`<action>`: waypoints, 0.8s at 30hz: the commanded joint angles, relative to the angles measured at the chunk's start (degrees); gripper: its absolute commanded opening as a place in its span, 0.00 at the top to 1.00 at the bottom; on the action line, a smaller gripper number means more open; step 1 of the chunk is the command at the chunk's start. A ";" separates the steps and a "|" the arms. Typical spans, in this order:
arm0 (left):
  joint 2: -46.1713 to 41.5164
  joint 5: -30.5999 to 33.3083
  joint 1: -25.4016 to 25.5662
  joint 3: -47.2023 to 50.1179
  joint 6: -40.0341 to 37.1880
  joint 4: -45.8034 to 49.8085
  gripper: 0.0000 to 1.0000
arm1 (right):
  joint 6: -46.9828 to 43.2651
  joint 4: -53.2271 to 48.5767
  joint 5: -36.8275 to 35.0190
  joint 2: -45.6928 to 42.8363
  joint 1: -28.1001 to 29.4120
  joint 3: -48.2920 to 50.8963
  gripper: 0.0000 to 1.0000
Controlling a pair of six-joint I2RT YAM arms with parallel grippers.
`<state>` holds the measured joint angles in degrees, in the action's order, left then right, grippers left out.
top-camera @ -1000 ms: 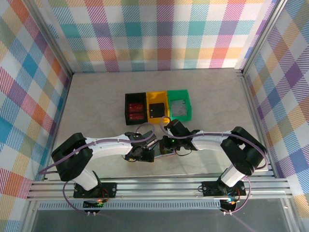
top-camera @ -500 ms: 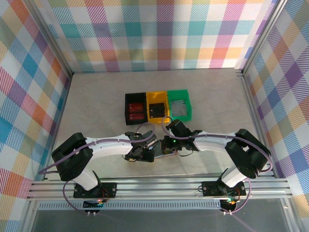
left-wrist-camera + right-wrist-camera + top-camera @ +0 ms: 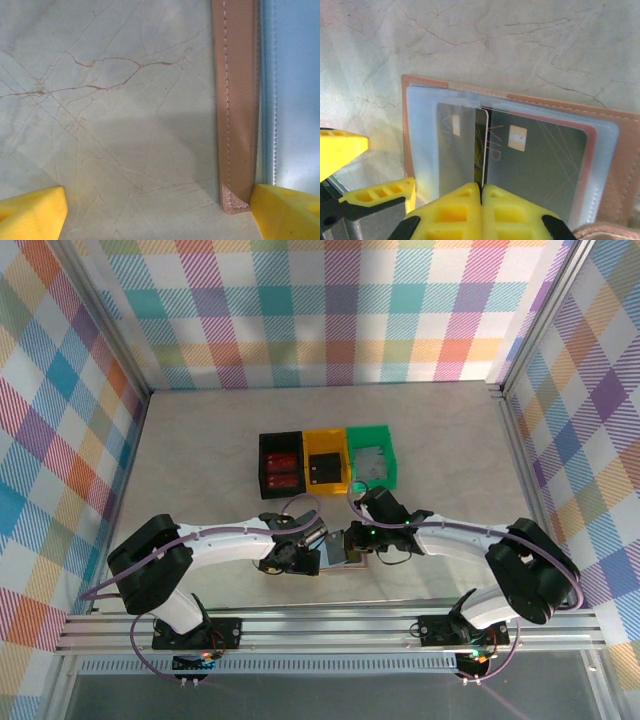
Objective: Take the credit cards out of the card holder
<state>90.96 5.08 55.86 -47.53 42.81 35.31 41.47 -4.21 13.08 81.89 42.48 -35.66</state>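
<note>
Rightward swings the right arm's elbow since a second ago, and the right gripper (image 3: 356, 537) draws back with it, baring more of the holder (image 3: 344, 546) in front of it. Its fingers are pressed together at the holder's (image 3: 422, 135) fold, just below the grey cards (image 3: 540, 160); whether they pinch one I cannot tell. The left gripper (image 3: 155, 215) has not stirred: jaws wide, the holder's tan edge (image 3: 235, 100) beside one finger (image 3: 287, 210).

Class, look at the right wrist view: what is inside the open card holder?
Inside the card holder: a grey VIP card, another grey card, a dark card edge between. The shut right gripper covers their lower ends.
</note>
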 commanded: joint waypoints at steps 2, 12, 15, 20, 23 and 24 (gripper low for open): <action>4.91 -4.02 0.13 3.53 -0.08 -4.46 0.06 | -1.82 -2.83 -3.53 -2.37 -2.30 1.07 1.00; 3.72 -5.07 0.00 2.77 0.12 -4.16 0.06 | -1.26 2.50 2.79 -1.12 -2.49 2.48 1.00; 2.57 -5.69 0.00 2.13 0.24 -3.83 0.06 | -0.40 3.79 3.01 0.06 -1.89 2.27 0.98; -0.17 -5.55 -0.02 0.61 0.33 -1.77 0.06 | 0.54 4.69 2.85 1.38 -0.96 1.58 1.00; -1.99 -5.96 0.00 0.11 0.82 -1.38 0.06 | 1.67 6.35 2.55 2.14 0.24 1.62 1.00; -2.54 -6.11 -0.02 0.11 1.06 -1.46 0.06 | 1.76 6.46 2.37 2.51 0.61 1.41 1.00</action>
<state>89.27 4.49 55.75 -47.70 42.83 35.64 42.02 0.60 16.58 83.07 42.17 -33.85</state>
